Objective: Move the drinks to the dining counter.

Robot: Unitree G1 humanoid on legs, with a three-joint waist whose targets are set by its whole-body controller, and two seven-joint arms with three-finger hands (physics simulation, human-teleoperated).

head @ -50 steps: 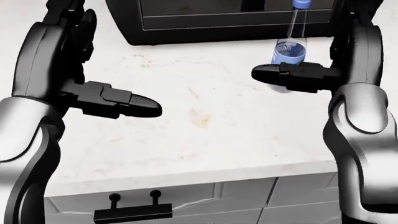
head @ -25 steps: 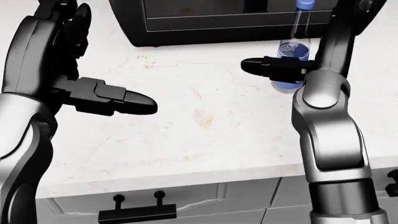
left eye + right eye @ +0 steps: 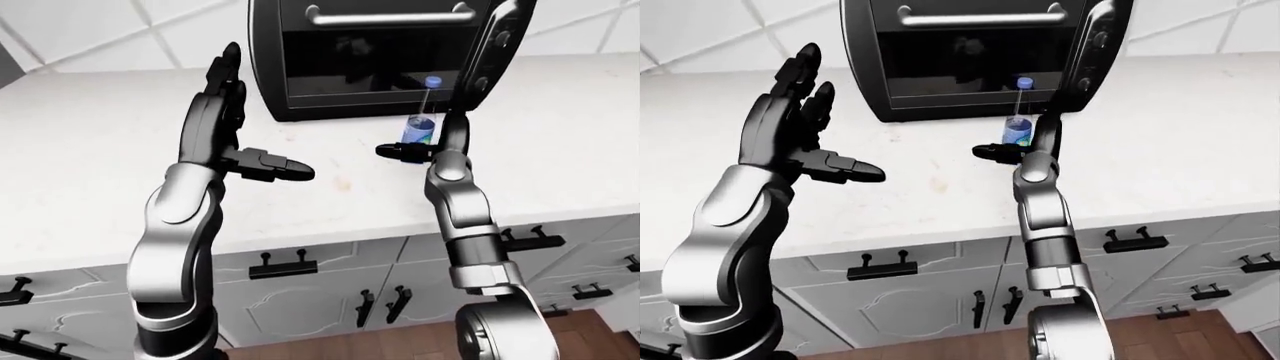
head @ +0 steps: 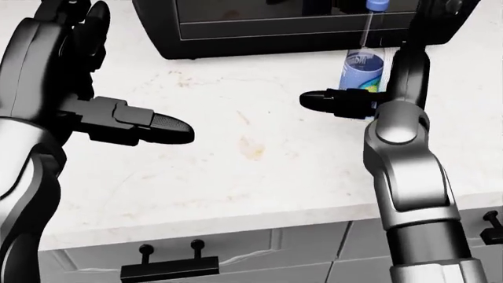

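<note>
On the left of the head view, the left hand (image 4: 75,88) is up over the white worktop (image 4: 259,171), its fingers (image 4: 161,128) spread and holding nothing. At upper right the blue bottle (image 4: 363,65) stands by the black oven (image 3: 370,60). The right hand (image 4: 354,101) is at the bottle; I cannot tell if it grips.

Pale marble counter (image 3: 90,165) under white tiled wall (image 3: 120,37), black-handled white cabinets (image 3: 930,289), wooden floor (image 3: 400,346) below.
</note>
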